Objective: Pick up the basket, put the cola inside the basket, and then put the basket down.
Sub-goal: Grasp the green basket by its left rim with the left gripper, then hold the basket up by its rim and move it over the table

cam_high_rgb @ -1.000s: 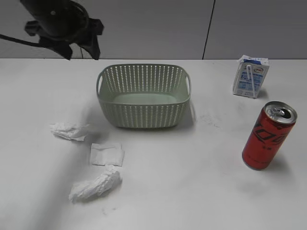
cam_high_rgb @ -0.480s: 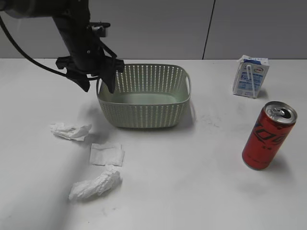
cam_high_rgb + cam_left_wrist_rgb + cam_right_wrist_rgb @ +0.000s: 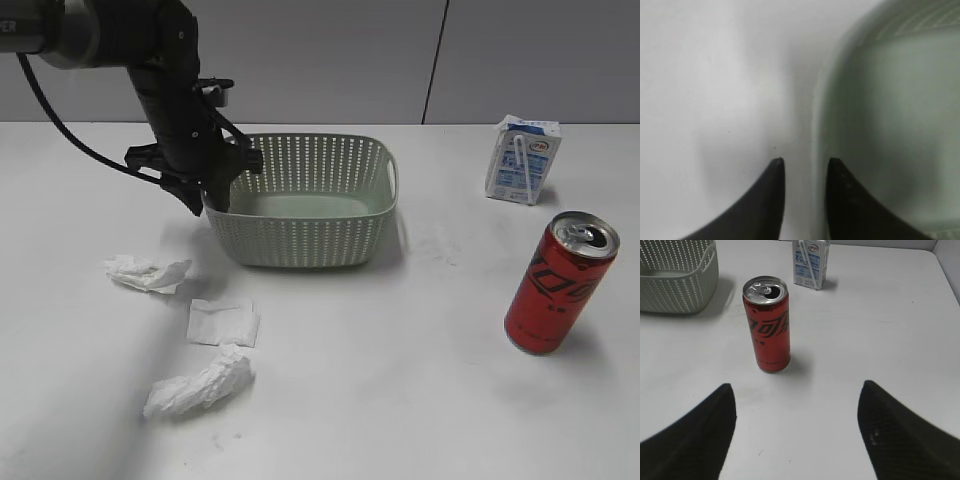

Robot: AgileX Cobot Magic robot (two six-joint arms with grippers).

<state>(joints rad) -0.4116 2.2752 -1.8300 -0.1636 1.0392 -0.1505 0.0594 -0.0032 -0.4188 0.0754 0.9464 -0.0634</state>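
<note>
Now left gripper point(image 3: 207, 200) fingers point(image 3: 771, 200) straddling basket point(image 3: 300, 205) rim, cola point(image 3: 560, 283) apart

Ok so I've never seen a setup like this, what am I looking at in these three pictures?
A two-armed robot at a white table. One picture is from a room camera; the other two are from cameras on each wrist, looking past black jaws. The left gripper straddles the rim of a green basket, one finger inside, one outside, not clamped. The right gripper hangs wide open before a red cola can. Also there: a small carton and crumpled tissues. Nothing is held.
</note>
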